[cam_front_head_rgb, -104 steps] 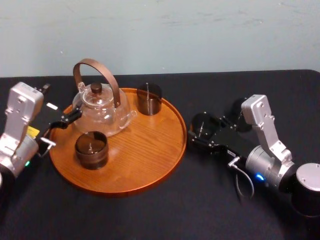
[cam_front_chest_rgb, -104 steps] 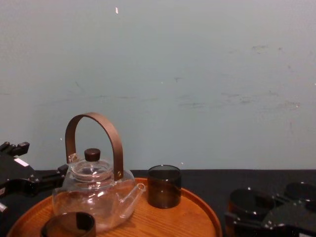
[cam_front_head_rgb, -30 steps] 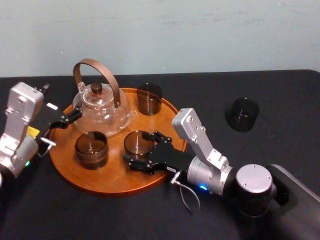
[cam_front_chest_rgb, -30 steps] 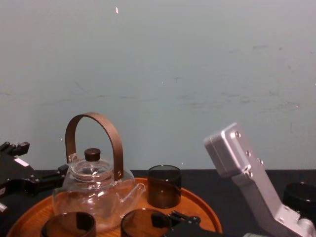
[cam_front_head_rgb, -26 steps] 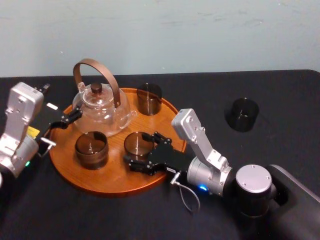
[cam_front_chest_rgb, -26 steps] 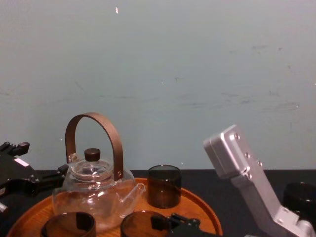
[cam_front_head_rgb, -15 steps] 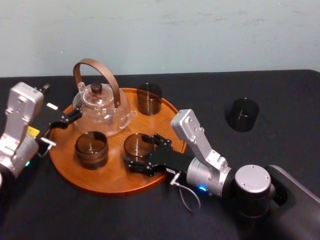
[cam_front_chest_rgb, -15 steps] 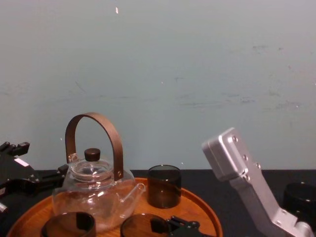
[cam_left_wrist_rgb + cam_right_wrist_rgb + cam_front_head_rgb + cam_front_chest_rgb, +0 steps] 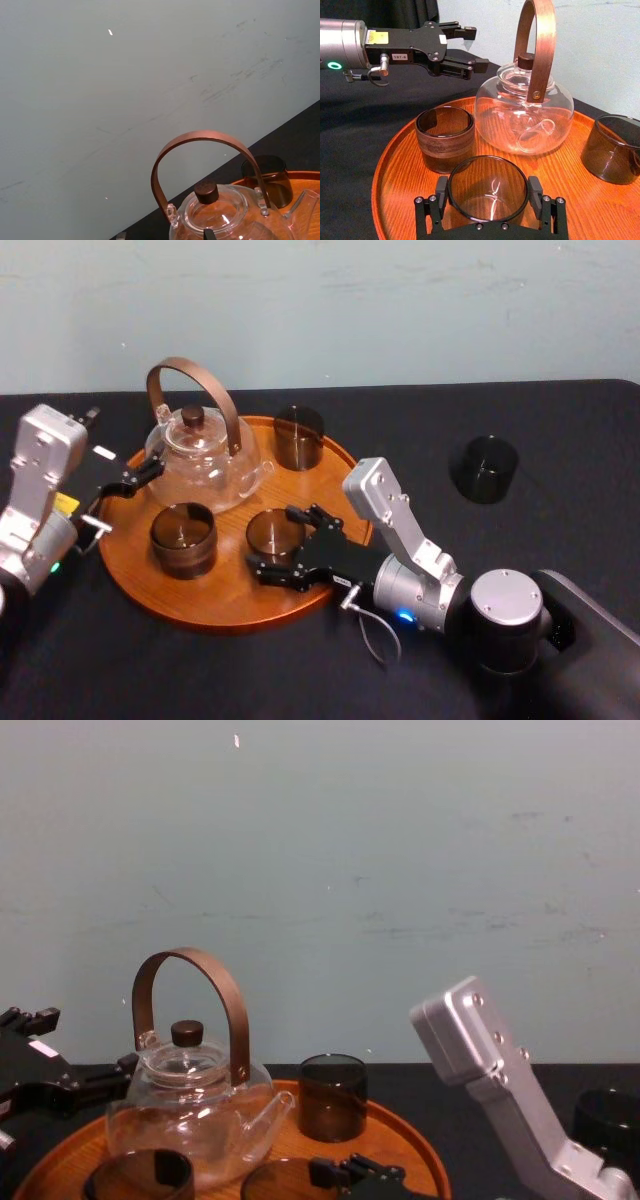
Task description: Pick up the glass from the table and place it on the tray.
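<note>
**Q:** Step in hand?

**A:** Placing, judged near its end. Right gripper (image 9: 274,541) reaching in from the near right, pads spread to either side of the smoked glass (image 9: 487,200) on the near middle of the wooden tray (image 9: 200,598). Off the table (image 9: 585,435) already. Seated on the wood now, between the open fingers, no longer held.

**Q:** Around it?

**A:** Just to the left, a wood-banded tumbler (image 9: 182,538). Farther off, toward the far left, a glass teapot (image 9: 200,465) with a bent-wood handle. At the tray's far rim, another smoked tumbler (image 9: 299,437). Well apart on the table to the right, a dark cup (image 9: 485,468). Left gripper (image 9: 477,47) parked at the tray's left edge beside the teapot, fingers spread, holding nothing.

**Q:** Called for next?

**A:** Probably this: draw back toward the near right, straight along the line of approach. Avoid nudging the banded tumbler or clipping the tray's raised rim.
</note>
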`<state>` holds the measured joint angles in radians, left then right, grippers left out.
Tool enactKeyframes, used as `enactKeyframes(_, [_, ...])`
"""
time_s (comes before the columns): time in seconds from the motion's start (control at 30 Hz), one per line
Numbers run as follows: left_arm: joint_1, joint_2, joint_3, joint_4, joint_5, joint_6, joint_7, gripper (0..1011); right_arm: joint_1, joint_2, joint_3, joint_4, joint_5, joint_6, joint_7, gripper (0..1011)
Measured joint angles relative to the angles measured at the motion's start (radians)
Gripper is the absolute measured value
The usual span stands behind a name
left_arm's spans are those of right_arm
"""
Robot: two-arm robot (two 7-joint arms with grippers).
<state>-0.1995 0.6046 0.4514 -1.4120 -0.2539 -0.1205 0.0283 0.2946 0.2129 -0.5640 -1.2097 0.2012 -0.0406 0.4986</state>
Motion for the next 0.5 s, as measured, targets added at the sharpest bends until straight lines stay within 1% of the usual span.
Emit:
enactKeyframes(0.3, [0.0, 0.0, 0.0, 0.0, 0.0, 0.0, 0.0, 1001, -0.005, 0.004, 0.005, -0.008, 0.008, -0.008, 0.002, 1002])
enactKeyframes(0.47, [0.0, 0.0, 0.0, 0.0, 0.0, 0.0, 0.0, 1001, -0.019, 0.02, 0.011, -0.043, 0.006, -0.019, -0.005, 1002])
enactKeyframes(0.5, [0.0, 0.0, 0.0, 0.0, 0.0, 0.0, 0.0, 1001, -0.025, 0.025, 0.016, -0.059, 0.006, -0.019, -0.01, 1002])
